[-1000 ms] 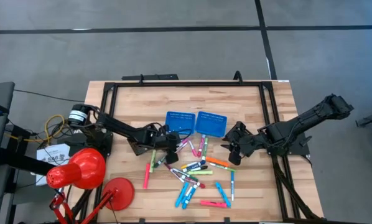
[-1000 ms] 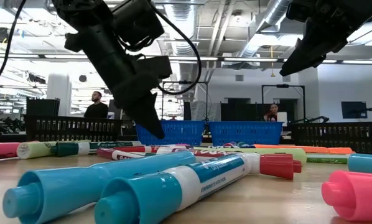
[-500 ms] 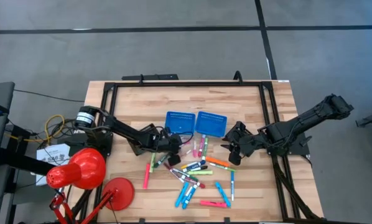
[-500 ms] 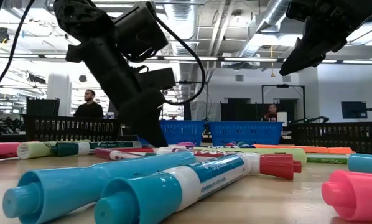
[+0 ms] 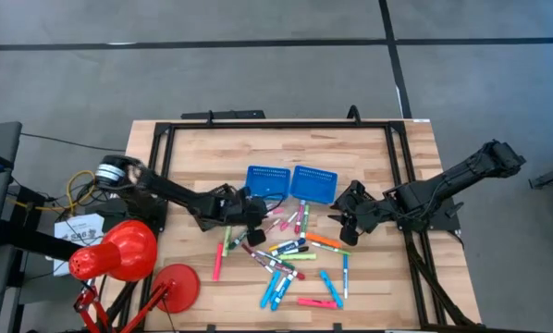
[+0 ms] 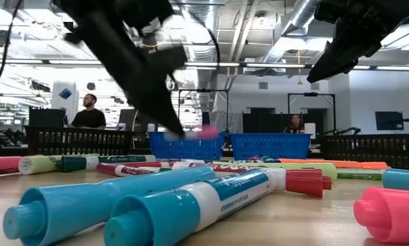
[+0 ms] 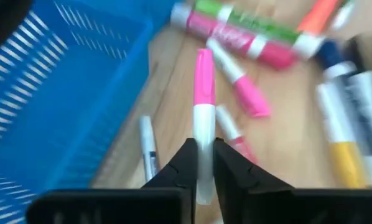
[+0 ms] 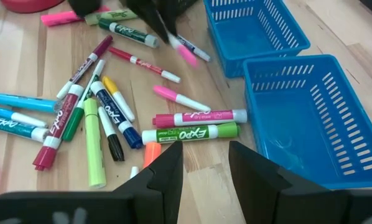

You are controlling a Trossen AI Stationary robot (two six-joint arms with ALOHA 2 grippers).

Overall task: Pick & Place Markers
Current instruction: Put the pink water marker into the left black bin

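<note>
Now the left gripper (image 7: 200,163) pinches a pink-and-white marker (image 7: 203,99) beside the left blue basket (image 5: 267,179), seemingly lifted clear, so swing it over the rim before letting go, while the half-spread right gripper (image 8: 204,163) waits nearby.

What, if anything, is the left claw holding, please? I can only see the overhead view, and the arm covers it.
Observer: The left claw is shut on a pink-and-white marker, gripping it by the white end.
Operator: Thank you. Is that marker off the table?
Observer: Yes. From table height, its pink tip hangs in the air in front of a blue basket, above the markers lying on the wood.
Operator: And is the right claw carrying anything?
Observer: No. The right claw is open with nothing between its fingers, raised above the table.
</note>
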